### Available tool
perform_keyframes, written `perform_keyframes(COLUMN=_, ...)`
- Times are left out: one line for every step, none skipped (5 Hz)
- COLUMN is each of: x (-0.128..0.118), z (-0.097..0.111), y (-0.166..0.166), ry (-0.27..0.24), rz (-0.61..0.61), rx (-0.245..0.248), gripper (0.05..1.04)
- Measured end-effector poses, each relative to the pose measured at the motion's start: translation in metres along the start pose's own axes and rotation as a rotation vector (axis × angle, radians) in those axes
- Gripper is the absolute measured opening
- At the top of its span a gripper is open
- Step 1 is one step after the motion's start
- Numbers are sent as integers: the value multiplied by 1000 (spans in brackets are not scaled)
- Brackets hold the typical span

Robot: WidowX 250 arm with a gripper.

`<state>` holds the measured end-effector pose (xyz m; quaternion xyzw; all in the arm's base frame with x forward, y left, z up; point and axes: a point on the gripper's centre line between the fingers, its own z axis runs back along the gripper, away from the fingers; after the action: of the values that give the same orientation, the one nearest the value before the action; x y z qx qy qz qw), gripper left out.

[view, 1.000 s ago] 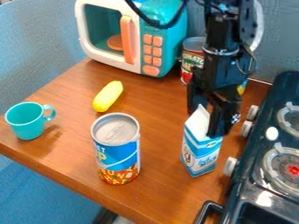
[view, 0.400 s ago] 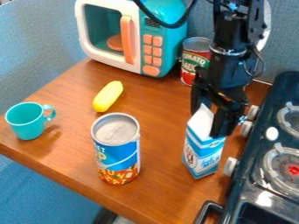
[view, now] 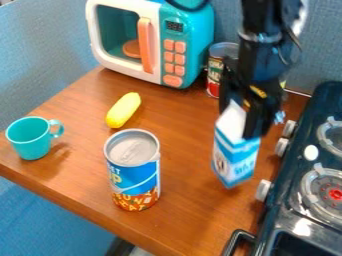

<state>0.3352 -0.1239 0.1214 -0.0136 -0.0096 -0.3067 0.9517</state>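
In the camera view, we saw the gripper (view: 239, 114) clamped on the peaked top of the milk carton (view: 234, 157), which hung, slightly tilted, seemingly just clear of the wooden surface (view: 184, 220), between the blue-and-orange can (view: 133, 172) and the stove (view: 288, 210). We judged slipping the chief risk: the grip was high on a narrow, sloping top (a smooth one, by its look), so the weight below could swing or twist free. With the nearest stove knob (view: 264, 191) close by, low sideways travel might catch the carton's base; drifting the other way could topple the can.
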Motion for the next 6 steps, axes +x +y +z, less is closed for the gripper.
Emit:
perform_keyframes(x=1, z=11, y=30, ry=-51, rz=83, rx=14, gripper=843)
perform_keyframes(x=7, z=20, y=52, ry=-97, rz=154, rx=22, gripper=843)
perform_keyframes(x=10, z=14, y=78, ry=-85, rz=244, rx=37, gripper=843)
perform_keyframes(x=13, z=5, y=93, ry=-82, rz=335, rx=59, gripper=843)
perform_keyframes(x=15, z=1, y=108, ry=-77, rz=401, rx=99, gripper=843)
perform_keyframes(x=13, z=-7, y=123, ry=-56, rz=474, rx=117, gripper=843)
